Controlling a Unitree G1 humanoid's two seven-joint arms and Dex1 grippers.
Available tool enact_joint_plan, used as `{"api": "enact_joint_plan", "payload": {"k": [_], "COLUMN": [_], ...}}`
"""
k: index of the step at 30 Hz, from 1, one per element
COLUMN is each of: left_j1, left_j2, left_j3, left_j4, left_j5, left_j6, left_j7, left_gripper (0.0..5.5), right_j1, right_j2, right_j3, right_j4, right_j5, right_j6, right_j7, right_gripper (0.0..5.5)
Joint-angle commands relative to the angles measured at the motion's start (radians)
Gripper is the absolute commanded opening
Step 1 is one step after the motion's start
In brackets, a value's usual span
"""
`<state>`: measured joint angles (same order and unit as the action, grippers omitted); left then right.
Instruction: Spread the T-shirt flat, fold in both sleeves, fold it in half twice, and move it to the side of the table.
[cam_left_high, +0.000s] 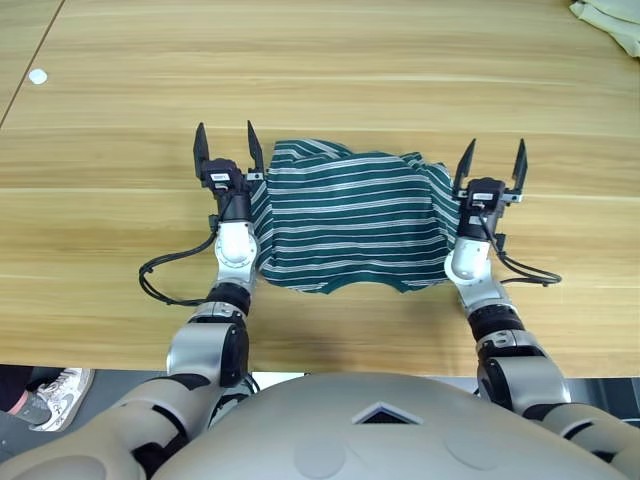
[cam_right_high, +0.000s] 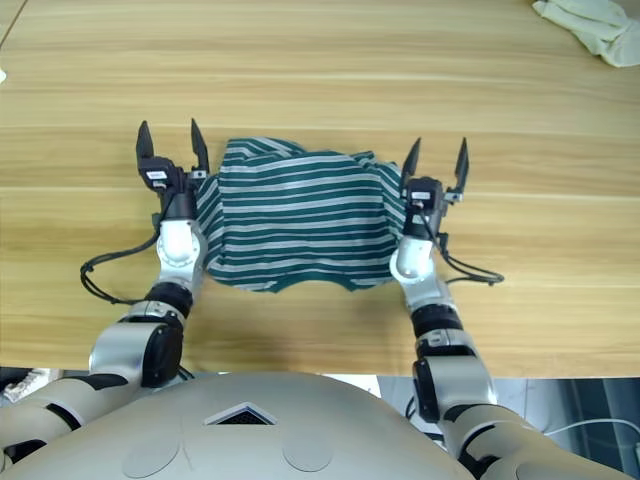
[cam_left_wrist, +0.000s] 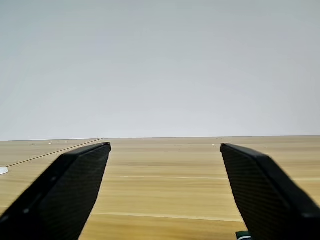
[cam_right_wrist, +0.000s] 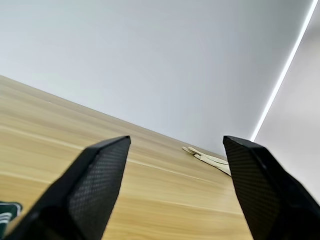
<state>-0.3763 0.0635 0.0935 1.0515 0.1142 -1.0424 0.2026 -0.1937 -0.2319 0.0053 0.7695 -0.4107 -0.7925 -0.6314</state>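
A dark green T-shirt (cam_left_high: 350, 215) with white stripes lies folded into a rough rectangle on the wooden table (cam_left_high: 320, 90), near the front edge. My left gripper (cam_left_high: 227, 148) stands open just off the shirt's left side, fingers pointing away from me. At the shirt's right side my right gripper (cam_left_high: 492, 160) is open too, holding nothing. In the left wrist view both black fingers (cam_left_wrist: 70, 185) frame bare table; a sliver of the shirt (cam_left_wrist: 243, 235) shows by one finger. The right wrist view shows its fingers (cam_right_wrist: 95, 185) spread over the table.
A pale crumpled cloth (cam_left_high: 610, 20) lies at the table's far right corner, also seen as a cloth (cam_right_wrist: 210, 159) in the right wrist view. A small white disc (cam_left_high: 37, 76) sits at the far left. Black cables (cam_left_high: 165, 275) trail beside both forearms.
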Motion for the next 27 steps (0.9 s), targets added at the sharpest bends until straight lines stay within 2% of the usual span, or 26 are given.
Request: {"api": "enact_joint_plan", "payload": {"k": [1, 20, 23, 27], "left_j1": [0.001, 0.013, 0.012, 0.002], "left_j2": [-0.001, -0.004, -0.008, -0.011], "left_j3": [0.008, 0.002, 0.001, 0.001], "left_j4": [0.012, 0.017, 0.019, 0.029], "left_j5": [0.002, 0.005, -0.002, -0.001], "left_j6": [0.003, 0.000, 0.000, 0.008], "left_j7": [0.021, 0.036, 0.025, 0.027], "left_gripper": [4.27, 4.34, 4.79, 4.79], "right_j1": [0.009, 0.011, 0.007, 0.007], "right_j2": [0.009, 0.018, 0.019, 0.017], "right_j3": [0.005, 0.007, 0.009, 0.005], "right_j4": [0.029, 0.023, 0.024, 0.029], "right_j5": [0.000, 0.011, 0.010, 0.010], "right_j6": [0.001, -0.010, -0.009, -0.010], "right_j7": [-0.004, 0.003, 0.005, -0.001], "right_gripper": [3.42, 3.22, 3.21, 3.21]}}
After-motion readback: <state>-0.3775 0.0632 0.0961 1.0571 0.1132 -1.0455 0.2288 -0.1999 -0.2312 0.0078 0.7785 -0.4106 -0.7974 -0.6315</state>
